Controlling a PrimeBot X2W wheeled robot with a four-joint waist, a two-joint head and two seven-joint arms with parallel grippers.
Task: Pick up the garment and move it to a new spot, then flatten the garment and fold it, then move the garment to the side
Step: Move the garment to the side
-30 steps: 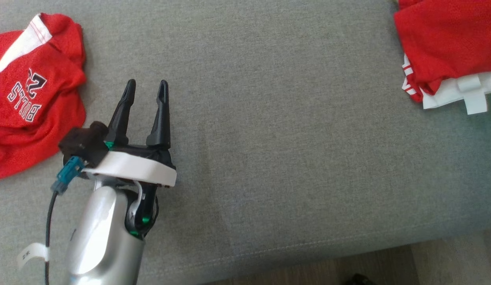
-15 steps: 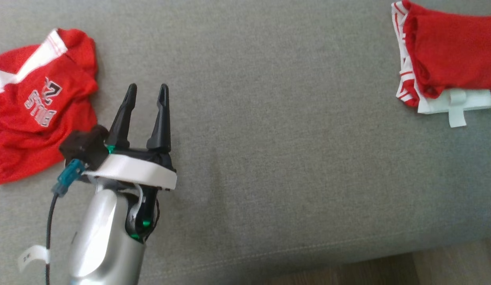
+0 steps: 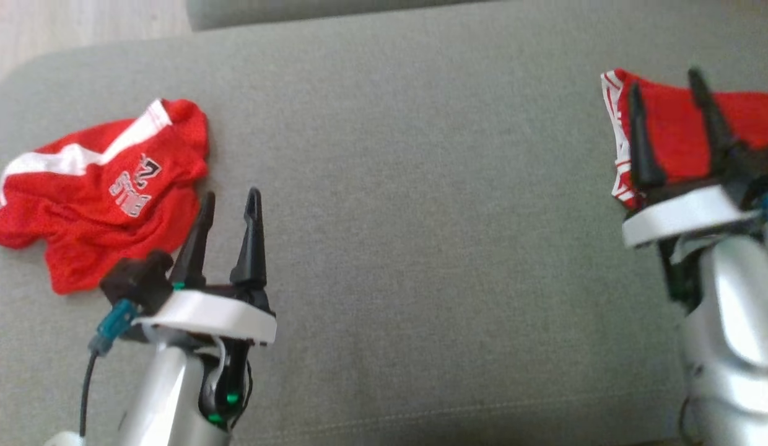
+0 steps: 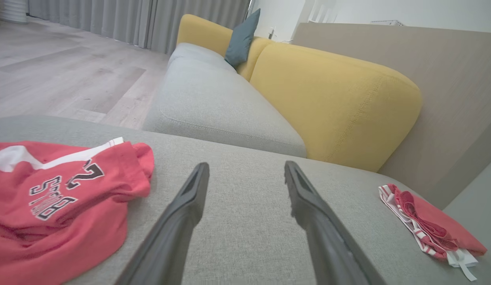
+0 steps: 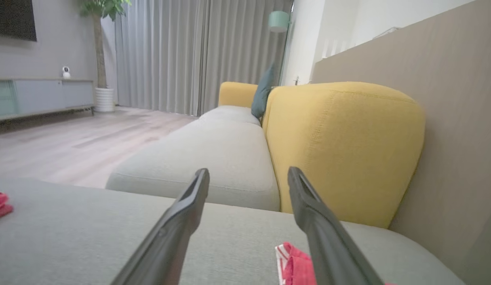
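Folded garment lies at 2 o'clock in my head view, near the right end of the grey cushion. Its right part is cut off by the picture edge. Its near edge is hidden behind the white collar of my right hand, and that hand's two dark fingers cross in front of it. I cannot tell from there whether they touch the cloth.

In the right wrist view my right hand is spread wide with nothing between its fingers. Only a red corner with white stripes shows at 5 o'clock, cut off by the bottom edge. The left wrist view shows the bundle more fully. It is a flat red wedge with a rolled upper fold, striped trim along one side, and a white layer with a small tab poking out underneath.

My left hand, at 7 o'clock, is also wide open and empty.

A crumpled jersey sits at 9 o'clock, just beside my left fingers. It is red mesh with white bands and a "2", and its creased lettering reads "BULLS". The cushion is a coarse, even weave. Beyond it rises a rounded yellow backrest.
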